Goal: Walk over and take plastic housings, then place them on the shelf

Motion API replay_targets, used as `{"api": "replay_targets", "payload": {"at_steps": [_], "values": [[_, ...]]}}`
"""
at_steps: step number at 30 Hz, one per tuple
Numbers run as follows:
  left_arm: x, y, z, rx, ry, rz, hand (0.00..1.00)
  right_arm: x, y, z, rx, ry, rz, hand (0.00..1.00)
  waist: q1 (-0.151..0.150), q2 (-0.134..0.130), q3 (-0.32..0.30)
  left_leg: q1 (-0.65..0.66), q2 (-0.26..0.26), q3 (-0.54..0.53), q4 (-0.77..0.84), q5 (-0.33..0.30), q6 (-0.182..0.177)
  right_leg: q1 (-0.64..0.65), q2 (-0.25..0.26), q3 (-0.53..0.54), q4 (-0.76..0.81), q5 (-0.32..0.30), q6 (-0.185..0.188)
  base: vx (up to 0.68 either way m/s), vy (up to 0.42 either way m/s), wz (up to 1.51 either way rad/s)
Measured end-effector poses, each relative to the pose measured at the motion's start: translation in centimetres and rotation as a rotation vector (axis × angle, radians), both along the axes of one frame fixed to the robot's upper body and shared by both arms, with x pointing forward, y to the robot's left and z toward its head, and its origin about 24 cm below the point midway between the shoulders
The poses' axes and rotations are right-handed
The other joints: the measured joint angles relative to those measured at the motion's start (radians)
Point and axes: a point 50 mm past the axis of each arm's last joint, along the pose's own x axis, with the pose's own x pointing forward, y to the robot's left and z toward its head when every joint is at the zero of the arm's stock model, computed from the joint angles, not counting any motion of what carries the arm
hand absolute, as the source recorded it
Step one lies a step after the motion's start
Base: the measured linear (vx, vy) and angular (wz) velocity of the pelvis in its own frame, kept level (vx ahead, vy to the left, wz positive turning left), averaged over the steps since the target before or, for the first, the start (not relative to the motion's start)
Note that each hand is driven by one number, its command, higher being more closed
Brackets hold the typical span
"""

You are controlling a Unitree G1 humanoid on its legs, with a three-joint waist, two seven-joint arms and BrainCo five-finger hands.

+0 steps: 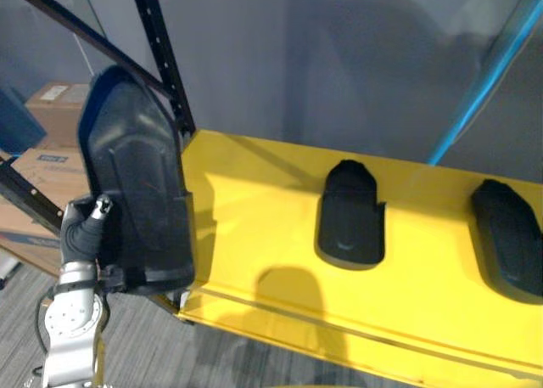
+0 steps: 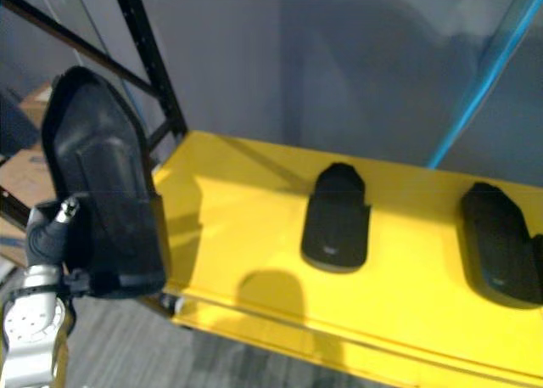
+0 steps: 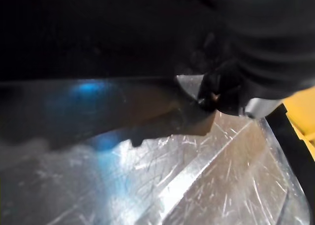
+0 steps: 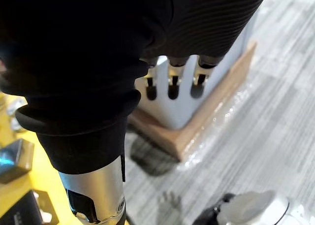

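Eye views: L hand (image 1: 81,231) is low at the left, up against the back of a dark held housing (image 1: 136,193). The housing stands upright, narrow end up, in front of the left end of the yellow shelf (image 1: 254,227). Can't tell if it touches the shelf. The housing hides the grip, so can't tell how far the hand is closed. Two more lie flat on the shelf, well apart: mid housing (image 1: 348,218) near the centre and right housing (image 1: 509,239) by the right edge. A black post (image 1: 165,57) rises behind the held housing, w/ cardboard boxes (image 1: 55,104) further left.

L wrist view: the held housing is the scratched shiny surface right by the hand's ribbed cover. Grip hidden here too. A corner of the yellow shelf is at the edge.

R wrist view: R hand (image 4: 171,84) hangs over grey carpet (image 4: 275,116). Fingers are straight and relaxed, holding nothing. Past them sits a grey block (image 4: 206,102) on a tan base.
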Motion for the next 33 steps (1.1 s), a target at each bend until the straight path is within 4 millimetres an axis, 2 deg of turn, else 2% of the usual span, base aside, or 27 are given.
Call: {"api": "replay_targets", "payload": {"at_steps": [6,25,33], "values": [[0.01,-0.05,0.04,0.000,-0.002,-0.002,1.00,0.08,-0.05,0.01,-0.001,0.000,0.002,0.00,0.001,0.009,-0.004,-0.001,-0.003,0.000,0.000,0.000,0.000,0.000,0.002,0.000,-0.002,0.000,0.000,0.00,0.000,0.00],[0.04,-0.13,0.04,0.006,0.004,-0.009,1.00,0.76,0.03,-0.02,-0.005,0.006,0.028,0.00,0.001,0.015,-0.001,0.000,-0.005,-0.001,0.000,0.000,0.000,0.001,-0.001,-0.001,-0.002,0.000,0.000,0.00,0.000,0.00],[0.47,-0.61,-0.05,0.109,0.065,-0.049,1.00,1.02,0.00,-0.02,-0.005,0.003,0.041,0.00,-0.001,0.028,0.006,0.003,-0.005,0.001,-0.001,0.000,0.000,0.001,-0.001,-0.001,-0.003,0.001,-0.001,0.00,0.000,0.00]]}}
